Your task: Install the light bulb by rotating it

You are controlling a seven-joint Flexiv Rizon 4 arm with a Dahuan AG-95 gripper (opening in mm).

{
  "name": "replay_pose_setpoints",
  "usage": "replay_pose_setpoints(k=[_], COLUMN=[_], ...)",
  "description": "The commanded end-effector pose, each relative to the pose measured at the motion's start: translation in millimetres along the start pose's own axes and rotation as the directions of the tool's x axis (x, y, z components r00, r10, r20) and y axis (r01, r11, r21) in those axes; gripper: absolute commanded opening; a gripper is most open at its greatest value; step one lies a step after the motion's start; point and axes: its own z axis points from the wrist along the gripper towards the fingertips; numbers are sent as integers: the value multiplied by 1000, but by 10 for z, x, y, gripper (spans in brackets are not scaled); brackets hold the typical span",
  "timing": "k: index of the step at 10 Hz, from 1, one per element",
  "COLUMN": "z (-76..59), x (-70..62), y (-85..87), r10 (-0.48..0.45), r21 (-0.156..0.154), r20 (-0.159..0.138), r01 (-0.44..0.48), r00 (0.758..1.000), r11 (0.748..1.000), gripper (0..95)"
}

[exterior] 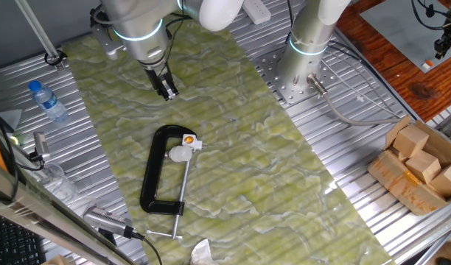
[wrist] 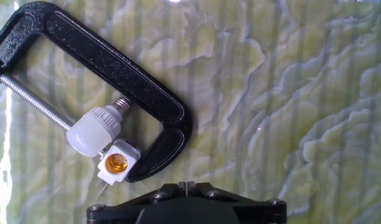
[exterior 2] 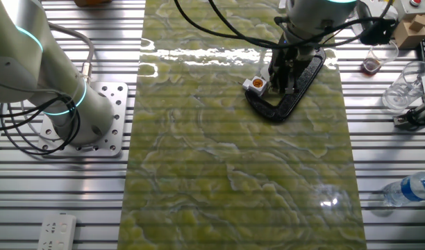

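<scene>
While lying loose, matte white light bulb (wrist: 94, 129), ribbed collar, metal screw base, tool (exterior: 167, 90) aperture unclear

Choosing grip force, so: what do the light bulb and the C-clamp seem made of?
The light bulb: matte white dome, likely plastic or frosted glass, with a ribbed collar and a threaded metal base. The C-clamp: probably cast metal, black with a pebbled coating; its screw is bare shiny threaded steel.

A black C-clamp (exterior: 158, 171) lies on the green mat (exterior: 284, 177), a water bottle (exterior: 47, 100) apart.
</scene>
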Motion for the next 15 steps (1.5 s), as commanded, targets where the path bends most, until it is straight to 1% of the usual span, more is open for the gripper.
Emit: replay_pose_setpoints(k=[1, 2, 3, 4, 5, 8, 11, 12, 13, 14, 15], z=[-2, -2, -2, -2, -2, -2, -2, -2, -2, -2, -2], x=[-1, -1, -1, -1, -1, -1, -2, -2, -2, -2, -2], y=[-1, -1, -1, -1, -1, -1, -1, -1, -1, -1, -1], r10=[-29, -90, -121, -140, -142, -120, -97, -109, -117, -125, -127], r21=[31, 35, 34, 33, 37, 51, 50, 62, 85, 73, 53], r20=[-6, -8, -6, -11, -22, -21, -25, -33, -31, -11, -6], r01=[30, 90, 121, 140, 143, 121, 98, 110, 120, 126, 128], r00=[1000, 996, 993, 990, 990, 993, 995, 994, 993, 992, 992], r11=[999, 995, 992, 990, 989, 991, 994, 992, 989, 989, 990], gripper=[0, 0, 0, 0, 0, 0, 0, 0, 0, 0, 0])
